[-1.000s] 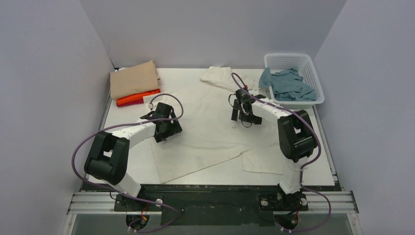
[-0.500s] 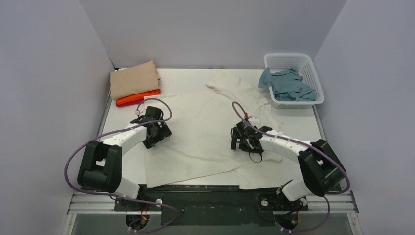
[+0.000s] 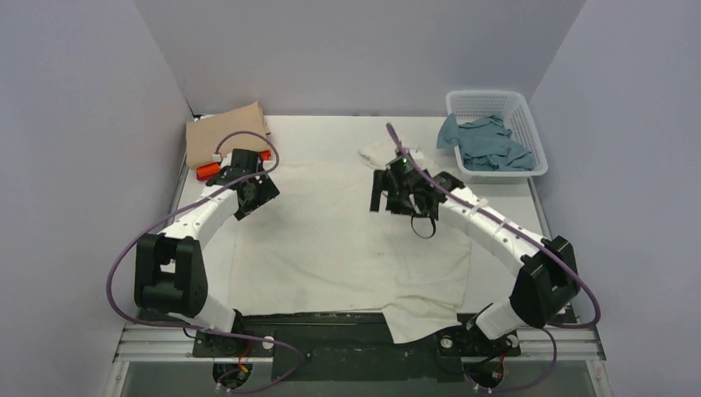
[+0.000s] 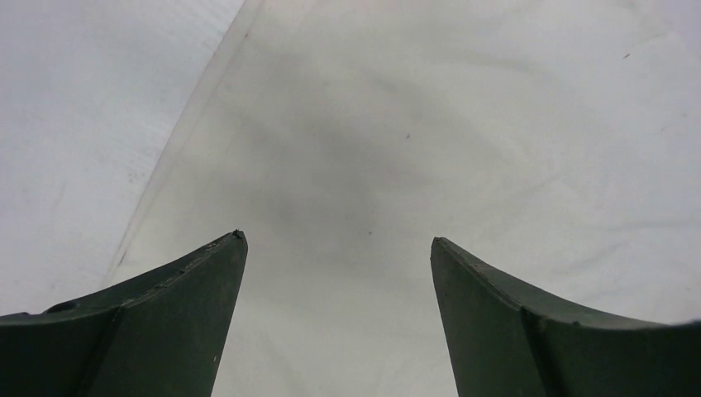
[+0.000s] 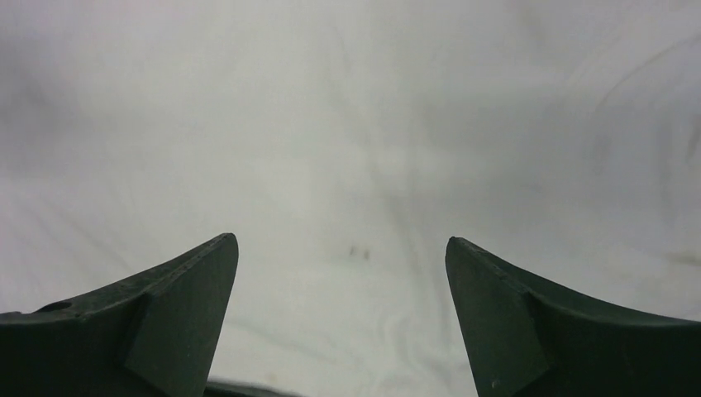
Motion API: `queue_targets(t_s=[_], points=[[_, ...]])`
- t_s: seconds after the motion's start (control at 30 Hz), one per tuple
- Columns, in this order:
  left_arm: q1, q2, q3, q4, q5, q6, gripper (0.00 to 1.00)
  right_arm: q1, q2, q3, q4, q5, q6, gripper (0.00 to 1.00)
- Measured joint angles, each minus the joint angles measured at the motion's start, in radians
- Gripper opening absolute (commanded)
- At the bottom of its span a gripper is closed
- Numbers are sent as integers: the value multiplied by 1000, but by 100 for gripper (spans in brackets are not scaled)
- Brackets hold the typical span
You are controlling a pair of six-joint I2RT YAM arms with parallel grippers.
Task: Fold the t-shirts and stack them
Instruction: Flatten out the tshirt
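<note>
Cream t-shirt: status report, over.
Left gripper open, right gripper open, both empty. Cream t-shirt spread flat beneath them, unfolded, corner hanging off table near edge. Nothing on it.

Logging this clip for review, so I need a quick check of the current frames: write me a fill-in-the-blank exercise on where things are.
1. The grey-blue t-shirt lies inside the white ____.
2. The left gripper and right gripper hover over the cream t-shirt with jaws ____.
3. The folded tan t-shirt lies at the far ____ corner of the table.

Missing words: basket; open; left.
</note>
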Motion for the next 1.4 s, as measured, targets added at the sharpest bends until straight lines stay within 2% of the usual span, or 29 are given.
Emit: queue_targets(t_s=[0.13, 0.27, 0.47, 0.6, 0.83, 1.03, 1.27, 1.4], points=[[0, 77, 100, 39, 3, 43, 93, -171, 169, 261, 17, 98, -78, 91], [2, 205, 203, 72, 10, 87, 92, -296, 481, 584, 18, 103, -117, 90], [22, 407, 371, 115, 45, 132, 93, -401, 882, 977, 9, 61, -129, 90], [41, 515, 478, 135, 69, 152, 93, -418, 1061, 1128, 13, -2, -91, 90], [61, 632, 580, 141, 92, 182, 93, -433, 1097, 1143, 51, -58, 5, 89], [64, 660, 615, 139, 114, 201, 93, -489, 1094, 1139, 44, -26, 60, 88], [64, 679, 632, 148, 158, 222, 93, -551, 1094, 1154, -8, 60, 51, 88], [61, 704, 673, 148, 188, 246, 93, -567, 1108, 1184, -31, 58, 22, 88]])
